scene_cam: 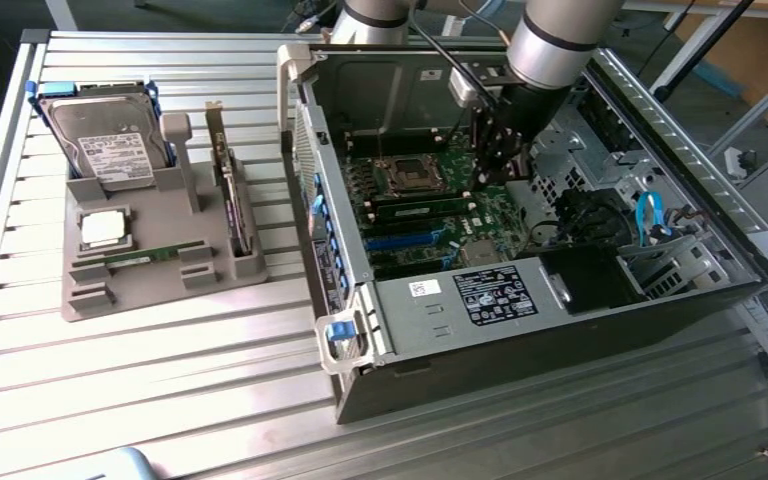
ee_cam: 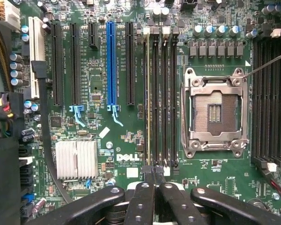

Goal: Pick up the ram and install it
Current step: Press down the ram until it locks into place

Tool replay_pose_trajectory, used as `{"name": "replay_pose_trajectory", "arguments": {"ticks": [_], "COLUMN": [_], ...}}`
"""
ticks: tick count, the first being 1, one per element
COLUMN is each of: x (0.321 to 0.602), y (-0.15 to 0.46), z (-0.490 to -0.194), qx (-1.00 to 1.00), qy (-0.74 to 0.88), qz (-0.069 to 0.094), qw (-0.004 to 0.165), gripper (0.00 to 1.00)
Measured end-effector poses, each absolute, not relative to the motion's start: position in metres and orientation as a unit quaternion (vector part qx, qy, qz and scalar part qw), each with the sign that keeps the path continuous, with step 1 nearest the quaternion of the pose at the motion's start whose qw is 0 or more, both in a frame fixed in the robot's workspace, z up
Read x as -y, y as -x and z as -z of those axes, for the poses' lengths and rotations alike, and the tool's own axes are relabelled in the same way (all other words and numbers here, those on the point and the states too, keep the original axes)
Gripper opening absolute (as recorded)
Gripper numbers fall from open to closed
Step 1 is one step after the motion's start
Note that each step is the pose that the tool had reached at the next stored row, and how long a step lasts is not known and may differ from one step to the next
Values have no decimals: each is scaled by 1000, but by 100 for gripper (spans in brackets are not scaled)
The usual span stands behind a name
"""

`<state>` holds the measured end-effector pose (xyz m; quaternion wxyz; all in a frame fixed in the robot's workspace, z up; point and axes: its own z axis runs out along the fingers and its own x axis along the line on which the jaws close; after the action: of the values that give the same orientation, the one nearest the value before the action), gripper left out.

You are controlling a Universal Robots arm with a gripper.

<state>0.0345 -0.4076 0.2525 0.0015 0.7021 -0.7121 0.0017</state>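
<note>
A ram stick (ee_cam: 147, 93) stands edge-on in one of the memory slots beside the empty processor socket (ee_cam: 214, 111). In the exterior view it is a thin green strip (scene_cam: 422, 210) on the motherboard. My gripper (ee_cam: 152, 174) hangs inside the open computer case (scene_cam: 357, 300), just above the end of that slot row. Its fingers (ee_cam: 141, 197) are pressed together with nothing between them, and I cannot tell whether they touch the stick. In the exterior view the gripper (scene_cam: 494, 178) is low over the board. Another ram stick (scene_cam: 135, 257) stands on its long edge in the grey holder (scene_cam: 157, 290).
The grey holder at the exterior view's left also carries a hard drive (scene_cam: 111, 145), a square silver processor (scene_cam: 104, 228) and an upright expansion card (scene_cam: 231, 200). The case walls, a drive cage and blue cables (scene_cam: 651, 220) close in around the arm.
</note>
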Motion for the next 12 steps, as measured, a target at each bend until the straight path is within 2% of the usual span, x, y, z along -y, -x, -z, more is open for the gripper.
{"name": "replay_pose_trajectory", "arguments": {"ticks": [12], "x": [409], "y": [-35], "z": [-250], "qx": [712], "qy": [-702], "qz": [-2], "qw": [2], "gripper": [10]}}
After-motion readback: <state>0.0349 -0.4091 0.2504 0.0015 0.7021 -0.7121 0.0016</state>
